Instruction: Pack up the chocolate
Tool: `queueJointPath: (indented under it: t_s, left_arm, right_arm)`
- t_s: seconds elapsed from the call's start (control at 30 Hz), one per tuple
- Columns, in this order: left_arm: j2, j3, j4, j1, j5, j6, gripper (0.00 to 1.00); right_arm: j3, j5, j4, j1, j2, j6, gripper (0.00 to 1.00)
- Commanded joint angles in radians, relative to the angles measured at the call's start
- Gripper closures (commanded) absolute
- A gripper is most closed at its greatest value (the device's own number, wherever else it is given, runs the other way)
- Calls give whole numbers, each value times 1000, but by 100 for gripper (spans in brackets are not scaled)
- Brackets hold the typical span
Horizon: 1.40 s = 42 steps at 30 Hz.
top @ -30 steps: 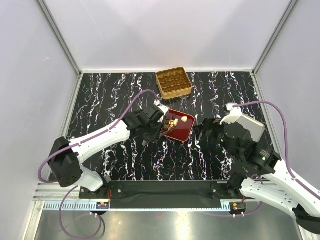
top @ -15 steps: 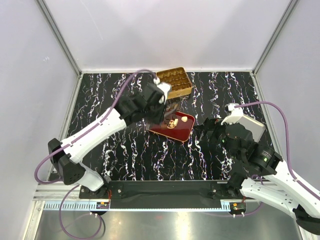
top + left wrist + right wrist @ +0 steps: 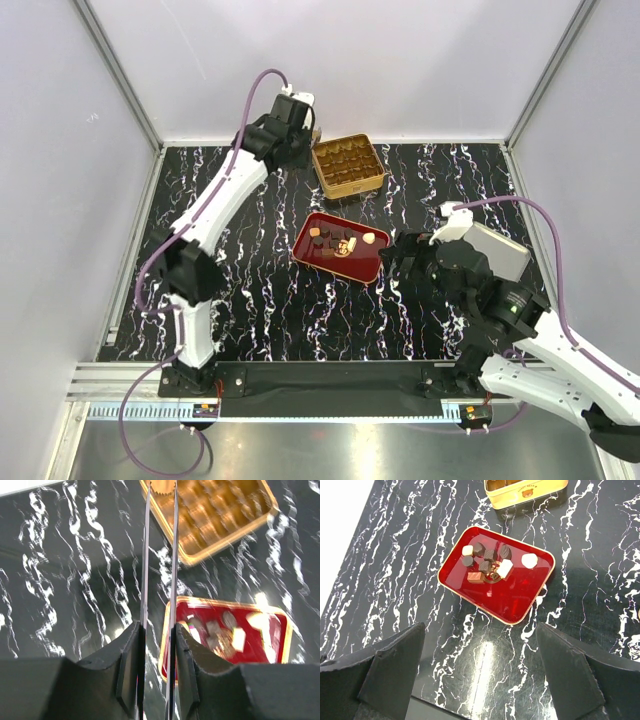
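Chocolate (image 3: 490,555) pieces sit clustered in the far half of the red tray (image 3: 510,597): you can make out dark, brown and cream ones, round and square, some touching each other, with one cream round piece a little apart toward the right. The tray lies flat on the black marbled counter (image 3: 395,555), near the gold tin (image 3: 525,495) but not touching it, the tin being farther from the arm bases. Your right gripper (image 3: 480,627) hangs above the counter just to the right of the tray, its two dark fingers spread wide with nothing between them. Your left gripper (image 3: 160,487) is stretched out to the far left of the tin, close to the back wall; its wrist view shows two thin blades drawn almost together, a narrow slit between them, aimed at the tin's corner. A gold, scalloped shape shows right at the blade tips, but you cannot tell whether it is pinched there or lies in the tin behind. The tin's cells look brown in the top view, too small to read further.
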Motion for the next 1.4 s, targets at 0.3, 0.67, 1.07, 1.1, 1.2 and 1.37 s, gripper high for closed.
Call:
queueJointPath:
  t_s: [0.3, 0.67, 1.07, 1.1, 1.2, 1.37]
  left_arm:
    - [168, 93, 242, 81, 49, 73, 72]
    - [225, 58, 318, 88, 83, 90, 71]
    - [290, 36, 337, 88, 80, 88, 71]
    - [290, 30, 340, 88, 75, 90, 70]
    - [293, 18, 349, 88, 61, 95, 68]
    - [296, 21, 338, 88, 60, 105, 62]
  right_arm:
    - [10, 40, 49, 8, 16, -22, 0]
    - [10, 64, 51, 8, 37, -42, 0]
    - [3, 93, 49, 9, 34, -58, 0]
    - [5, 92, 49, 8, 36, -59, 0]
    - [8, 94, 55, 8, 43, -65, 0]
    - [11, 95, 60, 8, 57, -70, 0]
